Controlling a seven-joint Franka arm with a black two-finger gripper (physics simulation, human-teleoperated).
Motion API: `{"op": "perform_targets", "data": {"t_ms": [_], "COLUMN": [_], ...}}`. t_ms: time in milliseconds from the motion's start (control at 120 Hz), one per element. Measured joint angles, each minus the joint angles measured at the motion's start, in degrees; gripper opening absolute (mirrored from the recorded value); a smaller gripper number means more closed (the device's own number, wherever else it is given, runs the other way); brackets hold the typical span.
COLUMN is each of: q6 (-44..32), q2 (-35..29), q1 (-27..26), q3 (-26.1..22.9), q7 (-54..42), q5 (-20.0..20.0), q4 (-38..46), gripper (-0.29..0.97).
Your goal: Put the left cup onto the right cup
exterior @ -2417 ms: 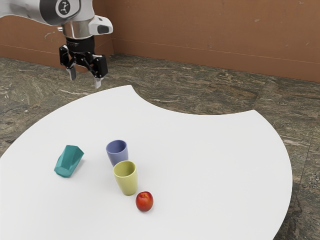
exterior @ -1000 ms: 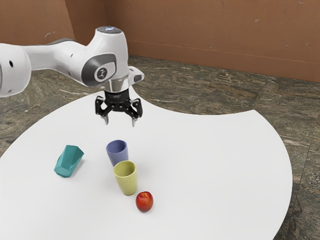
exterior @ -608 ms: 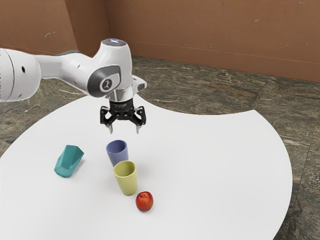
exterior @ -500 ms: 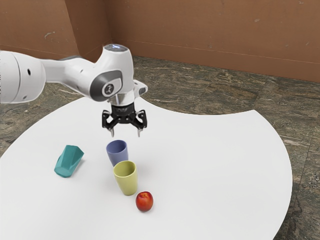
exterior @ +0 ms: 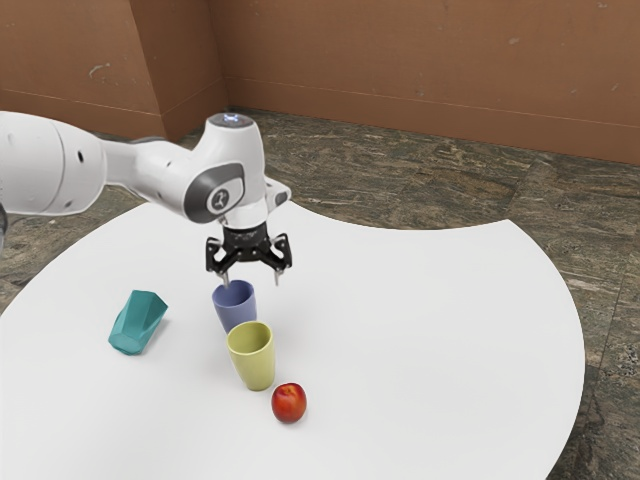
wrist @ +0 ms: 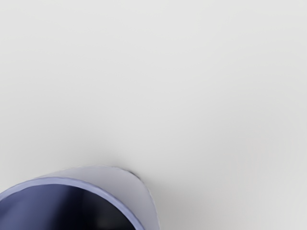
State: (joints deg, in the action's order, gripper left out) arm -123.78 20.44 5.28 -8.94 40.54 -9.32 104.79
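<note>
**Reaching for the first cup, no grasp yet**

The black two-finger pincer [exterior: 250,279] hangs released, fingers spread, just above the rim of the periwinkle plastic cup [exterior: 234,307]. That cup stands upright on the round white worktop [exterior: 430,330], just beside the yellow-green plastic cup [exterior: 251,356]. I judge this to be the approach. Next the pincer must drop so its fingers bracket the cup, then clench. The wrist view cuts the periwinkle cup off, and I cannot tell whether a fingertip already touches its rim.

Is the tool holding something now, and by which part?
Nothing is held. The tool is open, just above the purple cup.
</note>
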Motion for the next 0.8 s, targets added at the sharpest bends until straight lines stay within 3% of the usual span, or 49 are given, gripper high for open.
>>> {"op": "perform_targets", "data": {"t_ms": [800], "q6": [-4.92], "q2": [0.48], "q1": [-0.29], "q3": [-0.72], "q7": [1.44], "q5": [-0.13], "q4": [3.14], "gripper": [0.68]}}
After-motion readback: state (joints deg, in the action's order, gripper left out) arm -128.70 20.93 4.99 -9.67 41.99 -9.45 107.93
